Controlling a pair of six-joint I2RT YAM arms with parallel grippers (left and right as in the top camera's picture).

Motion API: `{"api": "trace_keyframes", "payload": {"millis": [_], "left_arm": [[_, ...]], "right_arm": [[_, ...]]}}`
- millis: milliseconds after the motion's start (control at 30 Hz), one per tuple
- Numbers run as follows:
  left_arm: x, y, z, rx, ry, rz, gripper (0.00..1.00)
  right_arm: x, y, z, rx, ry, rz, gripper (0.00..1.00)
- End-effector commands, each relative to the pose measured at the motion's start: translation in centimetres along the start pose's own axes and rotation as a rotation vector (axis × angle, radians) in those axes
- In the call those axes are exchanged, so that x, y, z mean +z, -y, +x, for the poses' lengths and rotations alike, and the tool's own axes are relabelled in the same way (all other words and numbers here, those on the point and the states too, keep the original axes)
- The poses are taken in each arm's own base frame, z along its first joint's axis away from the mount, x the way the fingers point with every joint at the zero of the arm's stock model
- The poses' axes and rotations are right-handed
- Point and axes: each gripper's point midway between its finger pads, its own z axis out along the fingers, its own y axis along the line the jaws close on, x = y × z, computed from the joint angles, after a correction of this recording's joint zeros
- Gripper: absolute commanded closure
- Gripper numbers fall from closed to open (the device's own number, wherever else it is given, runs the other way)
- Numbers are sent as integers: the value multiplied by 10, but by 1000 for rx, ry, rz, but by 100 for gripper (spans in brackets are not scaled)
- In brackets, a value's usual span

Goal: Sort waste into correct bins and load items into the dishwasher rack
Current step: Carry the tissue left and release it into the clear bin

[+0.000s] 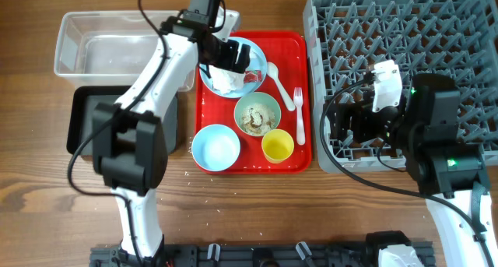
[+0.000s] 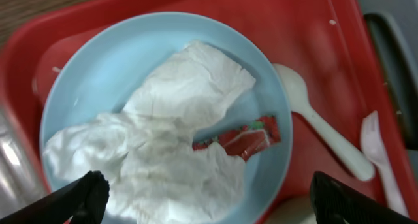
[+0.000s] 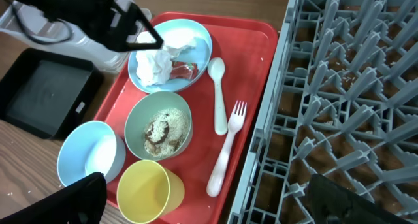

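The bench (image 1: 47, 212) carries everything. At its right end stands the dishwasher rack (image 1: 436, 18), and no dish shows among its pegs. Just left of it lies the red tray (image 1: 289, 45). Further left sits the clear tub (image 1: 70, 33), with the black tray (image 1: 82, 123) in front of it.

The right pincer (image 3: 206, 201) hangs wide and empty over the rack's left edge. The left pincer (image 2: 209, 198) is also spread wide and grips nothing, hovering just above the light blue plate (image 2: 130, 61) at the back of the red tray.

In front of the plate are the pale green bowl (image 1: 257, 114), the light blue bowl (image 1: 215, 148) and the yellow cup (image 1: 278, 145). The spoon (image 1: 278, 84) and fork (image 1: 299, 115) lie along the tray's right side.

The step in hand looks like lifting the napkin (image 2: 170, 132) off the plate, so the task is barely begun. The napkin is a loose crumple spread across the plate, so the 2 fingers should come down on either side of its thickest fold and close slowly without scraping the plate.

The red wrapper (image 2: 245, 138) is tucked against the napkin's right edge. A grip biased that way might take both; otherwise it needs a 2nd pick. Lift straight up, so the plate does not slide.

Rice (image 3: 170, 123) and brown scraps (image 3: 155, 131) lie in the green bowl.
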Motion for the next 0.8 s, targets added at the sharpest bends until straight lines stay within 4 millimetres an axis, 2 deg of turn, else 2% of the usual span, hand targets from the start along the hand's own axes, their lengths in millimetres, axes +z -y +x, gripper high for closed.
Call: {"api": "trace_keyframes", "payload": {"millis": [0, 200, 233, 267, 300, 333, 367, 400, 433, 567, 700, 767], "left_arm": [[36, -4, 9, 85, -43, 3, 0], [79, -14, 35, 125, -126, 1, 0], [84, -15, 37, 123, -133, 2, 1], [87, -16, 39, 122, -137, 3, 7], [91, -17, 40, 121, -140, 3, 15], [92, -17, 41, 121, -141, 3, 36], [92, -17, 41, 121, -142, 4, 66], [92, -17, 41, 113, -142, 4, 86], [92, -16, 41, 107, -143, 4, 96], [89, -16, 40, 69, -141, 0, 96], [51, -27, 2, -71, -28, -31, 96], [13, -36, -28, -127, 69, -45, 96]], "right_arm": [[0, -4, -5, -2, 6, -18, 0], [0, -1, -5, 0, 4, -2, 1], [0, -1, -5, 0, 5, -2, 0], [0, -1, -5, -1, 5, -2, 0], [0, -1, -5, 0, 5, -2, 0], [0, -1, -5, -1, 5, -2, 0], [0, -1, -5, -1, 5, -2, 0], [0, -1, -5, 0, 5, -2, 0], [0, -1, -5, 0, 5, -2, 0], [0, -1, -5, 0, 5, -2, 0], [0, -1, -5, -1, 5, -2, 0], [0, -1, -5, 0, 5, -2, 0]]}}
